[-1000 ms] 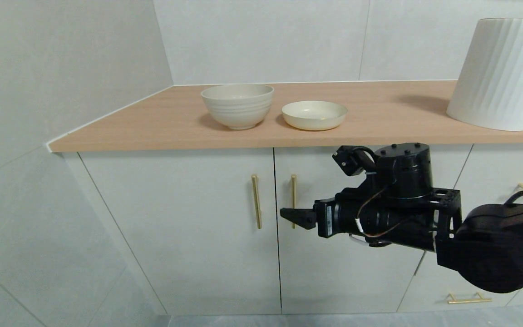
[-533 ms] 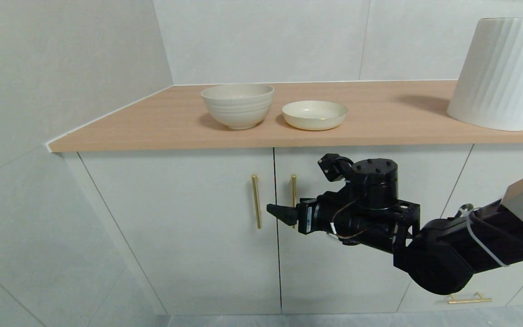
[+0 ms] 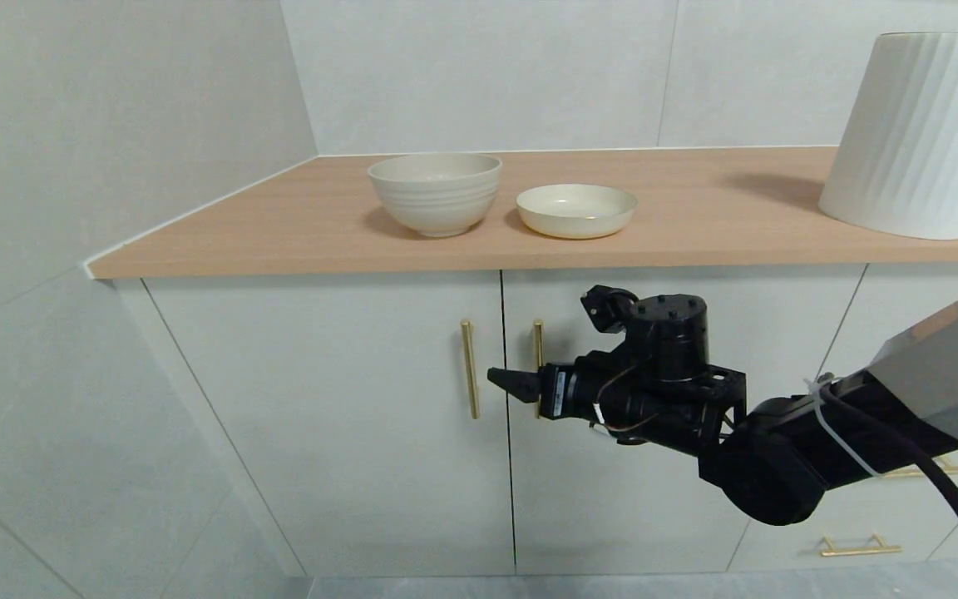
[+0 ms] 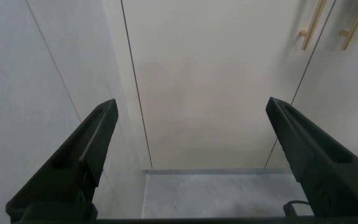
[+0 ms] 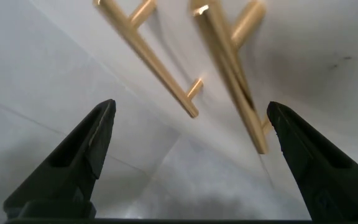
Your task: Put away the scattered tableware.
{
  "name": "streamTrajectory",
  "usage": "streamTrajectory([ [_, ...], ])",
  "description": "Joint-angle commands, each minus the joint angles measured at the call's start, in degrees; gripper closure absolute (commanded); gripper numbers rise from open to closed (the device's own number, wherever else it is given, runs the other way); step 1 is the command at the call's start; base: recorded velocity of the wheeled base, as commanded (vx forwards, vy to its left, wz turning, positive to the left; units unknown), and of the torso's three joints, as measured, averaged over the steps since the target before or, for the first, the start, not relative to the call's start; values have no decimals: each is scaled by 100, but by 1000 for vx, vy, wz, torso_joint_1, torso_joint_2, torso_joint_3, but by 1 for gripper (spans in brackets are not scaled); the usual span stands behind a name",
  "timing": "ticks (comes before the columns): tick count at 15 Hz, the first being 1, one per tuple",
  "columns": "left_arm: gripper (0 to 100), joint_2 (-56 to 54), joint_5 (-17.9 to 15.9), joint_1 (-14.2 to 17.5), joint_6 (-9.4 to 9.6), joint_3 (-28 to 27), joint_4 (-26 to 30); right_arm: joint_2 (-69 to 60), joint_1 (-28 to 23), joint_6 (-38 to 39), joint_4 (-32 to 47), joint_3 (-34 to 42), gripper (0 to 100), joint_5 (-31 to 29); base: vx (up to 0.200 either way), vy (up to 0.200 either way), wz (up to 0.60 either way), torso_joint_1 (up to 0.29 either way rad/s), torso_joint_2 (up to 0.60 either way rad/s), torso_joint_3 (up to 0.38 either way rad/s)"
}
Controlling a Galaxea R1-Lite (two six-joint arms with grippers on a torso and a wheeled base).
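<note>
Presently, the ribbed bowl (image 3: 435, 193) and the shallow plate (image 3: 576, 210) are seen side by side, not touching, on the wooden desk (image 3: 695, 225). Below the desk, the right pincer (image 3: 502, 383) is held wide open just before the two brass handles (image 3: 469, 369) of the cabinet doors. The left pincer (image 4: 191, 106) is likewise spread wide, pointed at a cabinet front near the floor.

At 2 o'clock the white container (image 3: 920, 133) is cut off; the right gripper (image 3: 502, 383) hides part of the door handle (image 3: 537, 341).
</note>
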Motion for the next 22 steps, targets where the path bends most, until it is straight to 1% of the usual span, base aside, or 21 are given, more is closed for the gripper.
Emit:
streamTrajectory([
  [1, 0, 9, -1, 0, 2, 0, -5, 52, 14, 75, -163, -73, 0, -5, 0, 0, 0, 0, 0, 0],
  [6, 0, 9, 8, 0, 2, 0, -5, 245, 22, 110, -374, -82, 0, 22, 0, 0, 0, 0, 0, 0],
  [8, 0, 9, 8, 0, 2, 0, -5, 210, 40, 295, -382, -90, 0, 39, 0, 0, 0, 0, 0, 0],
  [10, 0, 9, 8, 0, 2, 0, 4, 192, 58, 497, -637, -82, 0, 74, 0, 0, 0, 0, 0, 0],
  [12, 0, 9, 8, 0, 2, 0, -5, 157, 58, 515, -804, -38, 0, 215, 0, 0, 0, 0, 0, 0],
  [15, 0, 9, -1, 0, 2, 0, -5, 104, 101, 532, -796, 15, 0, 241, 0, 0, 0, 0, 0, 0],
  [17, 0, 9, 8, 0, 2, 0, 4, 34, 137, 673, -804, 94, 0, 294, 0, 0, 0, 0, 0, 0],
  [20, 0, 9, 8, 0, 2, 0, -5, -115, 137, 743, -804, 305, 0, 610, 0, 0, 0, 0, 0, 0],
  [22, 0, 9, -1, 0, 2, 0, 4, -238, 145, 743, -804, 437, 0, 663, 0, 0, 0, 0, 0, 0],
])
